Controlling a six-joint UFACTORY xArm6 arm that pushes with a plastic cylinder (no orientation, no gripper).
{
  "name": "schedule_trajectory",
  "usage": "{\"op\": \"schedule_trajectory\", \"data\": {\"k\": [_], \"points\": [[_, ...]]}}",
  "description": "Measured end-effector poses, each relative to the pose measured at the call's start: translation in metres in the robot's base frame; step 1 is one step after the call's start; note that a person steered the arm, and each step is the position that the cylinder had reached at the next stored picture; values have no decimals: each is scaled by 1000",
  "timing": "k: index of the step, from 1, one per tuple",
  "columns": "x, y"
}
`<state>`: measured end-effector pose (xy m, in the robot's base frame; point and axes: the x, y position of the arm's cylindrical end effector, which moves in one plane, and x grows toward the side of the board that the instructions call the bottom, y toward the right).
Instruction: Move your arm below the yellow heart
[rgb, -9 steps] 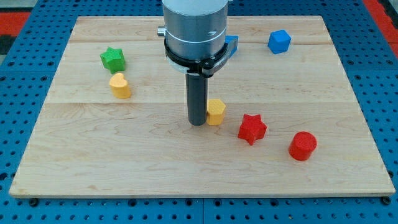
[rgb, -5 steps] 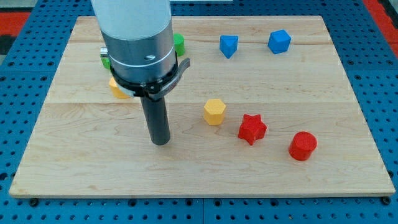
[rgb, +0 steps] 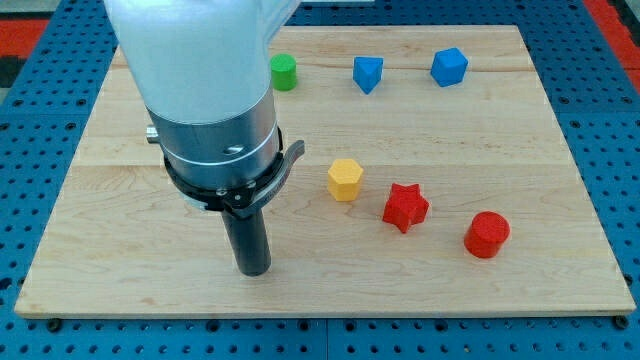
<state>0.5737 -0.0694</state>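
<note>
tip: my tip (rgb: 254, 271) sits low on the wooden board (rgb: 560, 250), near the view's bottom edge and left of centre, not touching any block

fingers: none on this rig tbh, it's just a plain dark rod, so nothing is being held

yellow heart: can't see it at all, the big arm body (rgb: 200, 90) covers the upper left of the board, so I can't tell how my tip sits relative to it

yellow hexagon block (rgb: 344, 179): up and to the view's right of my tip, clearly apart from it

red star (rgb: 405, 207): just right of and a bit below the yellow hexagon block, close but not touching

red cylinder (rgb: 487, 235): further to the view's right, lowest of the blocks

green cylinder (rgb: 284, 72): near the view's top, peeking out right beside the arm body

blue blocks: one wedge-ish blue block (rgb: 368, 74) right of the green cylinder, and a blue cube (rgb: 449, 67) further right, both along the top
</note>
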Motion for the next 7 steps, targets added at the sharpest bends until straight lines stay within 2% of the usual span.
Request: {"op": "schedule_trajectory", "data": {"k": [2, 4, 5, 7], "points": [[-6, -3], [-21, -34], [-29, -53], [-73, -116]]}}
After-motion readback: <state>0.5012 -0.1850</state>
